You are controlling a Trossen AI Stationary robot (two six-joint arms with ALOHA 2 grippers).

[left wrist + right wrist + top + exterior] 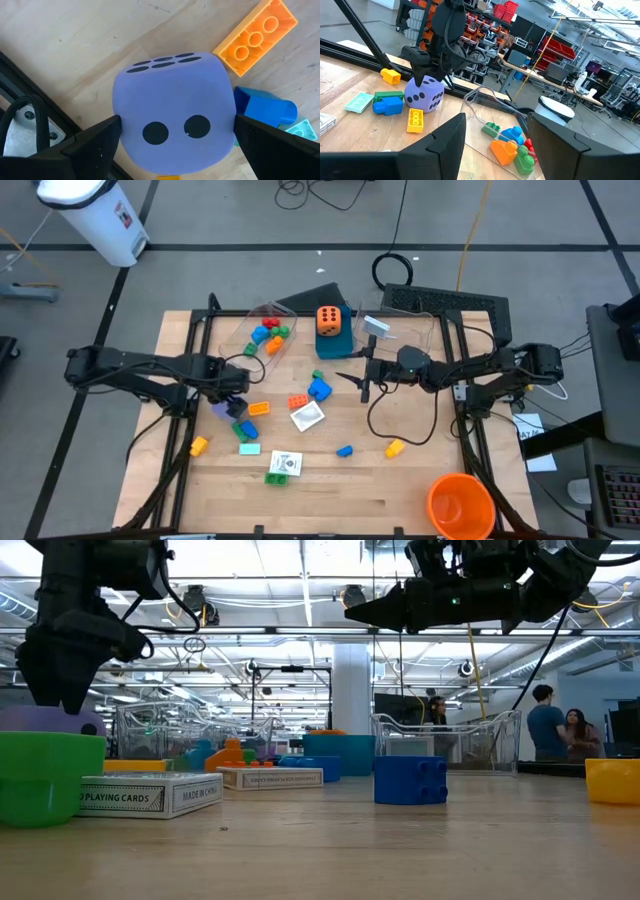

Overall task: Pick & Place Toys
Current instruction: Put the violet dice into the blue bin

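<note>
On the pale wood table [420, 480], my left gripper [175, 137] stands wide around the purple die [172, 112], a finger [92, 145] at each side; I cannot tell whether they touch it. The die is rounded, matte, with black dots. Just beyond lie an orange brick [256, 36] and a blue brick [265, 110], both studded plastic, the blue one partly hidden. My right gripper [362, 385] hangs half open above the table's middle, holding nothing. Farther off, a clear tub [510, 137] holds more bricks. Behind, an open workshop.
</note>
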